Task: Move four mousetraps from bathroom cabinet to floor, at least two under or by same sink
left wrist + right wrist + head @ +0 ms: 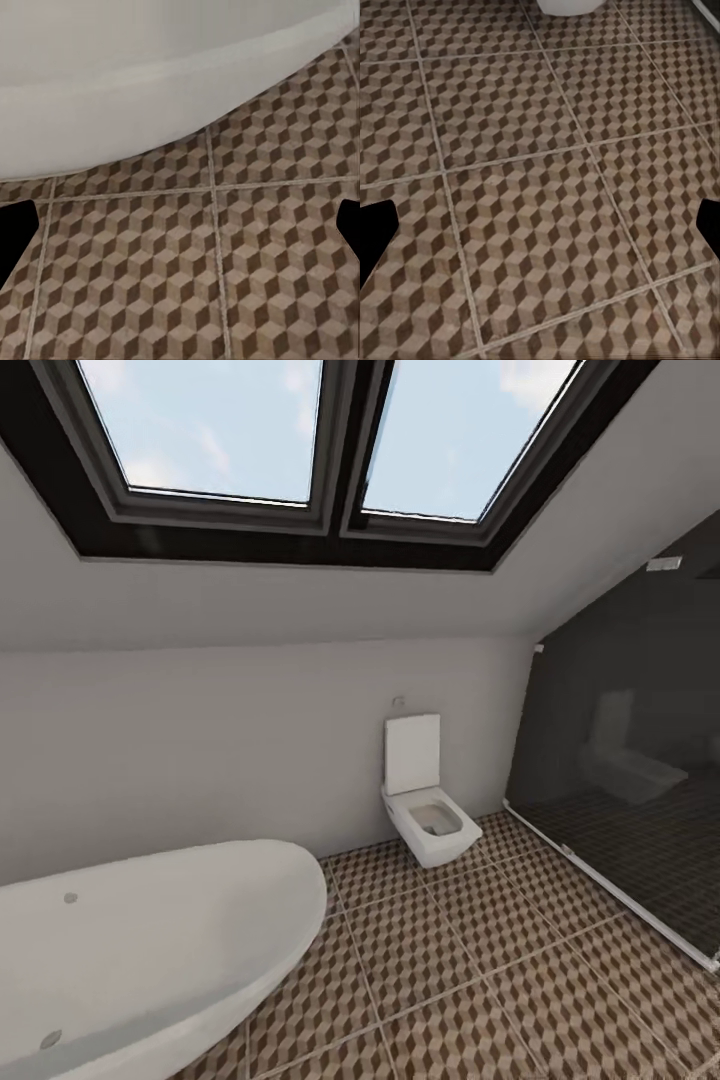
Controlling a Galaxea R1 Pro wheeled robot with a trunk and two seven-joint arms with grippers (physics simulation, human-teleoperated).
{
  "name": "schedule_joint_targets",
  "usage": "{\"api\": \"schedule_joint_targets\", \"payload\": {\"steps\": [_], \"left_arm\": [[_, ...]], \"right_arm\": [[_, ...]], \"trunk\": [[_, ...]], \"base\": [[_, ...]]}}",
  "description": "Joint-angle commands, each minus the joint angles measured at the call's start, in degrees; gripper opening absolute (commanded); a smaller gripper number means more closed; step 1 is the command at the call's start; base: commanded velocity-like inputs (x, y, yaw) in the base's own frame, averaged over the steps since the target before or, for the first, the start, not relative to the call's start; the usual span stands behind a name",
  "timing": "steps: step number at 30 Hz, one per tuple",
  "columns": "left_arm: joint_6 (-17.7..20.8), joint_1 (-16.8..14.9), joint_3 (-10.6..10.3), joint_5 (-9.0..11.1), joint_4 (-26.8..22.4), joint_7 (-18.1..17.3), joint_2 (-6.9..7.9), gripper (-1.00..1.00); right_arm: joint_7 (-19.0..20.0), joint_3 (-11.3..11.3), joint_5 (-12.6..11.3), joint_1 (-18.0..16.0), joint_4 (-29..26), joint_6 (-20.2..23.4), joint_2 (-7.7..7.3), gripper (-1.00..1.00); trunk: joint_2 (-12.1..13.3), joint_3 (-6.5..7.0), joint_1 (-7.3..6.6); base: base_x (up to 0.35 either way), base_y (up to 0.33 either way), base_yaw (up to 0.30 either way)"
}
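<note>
The bathroom floor (480, 970) of brown, tan and white cube-pattern tiles spreads ahead of me. In the left wrist view my left gripper (180, 229) hangs open over the floor (225, 277), its dark fingertips (15, 232) wide apart with nothing between them. My right gripper (540, 225) is open too, over bare floor tiles (540, 150), holding nothing. The mousetraps, the cabinet and the bathroom sink are out of view.
A white oval bathtub (150, 940) fills the lower left and lies close to the left gripper (112, 90). A white wall-hung toilet (425, 810) stands against the far wall. A dark glass shower screen (630, 780) on a floor rail (610, 885) bounds the right. A skylight (330, 440) sits overhead.
</note>
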Motion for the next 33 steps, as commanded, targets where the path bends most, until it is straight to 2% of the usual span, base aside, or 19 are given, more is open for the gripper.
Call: {"api": "schedule_joint_targets", "payload": {"steps": [1,33], "left_arm": [[-0.19,-0.05,-0.33,-0.27,0.18,0.44,-0.04,1.00],[-0.19,-0.05,-0.33,-0.27,0.18,0.44,-0.04,1.00]], "right_arm": [[-0.41,0.47,0.03,-0.09,0.25,-0.21,0.04,1.00],[-0.41,0.47,0.03,-0.09,0.25,-0.21,0.13,1.00]], "trunk": [[-0.05,0.00,0.03],[-0.05,0.89,0.03]], "base": [[0.000,0.000,-0.279],[0.000,0.000,-0.277]]}}
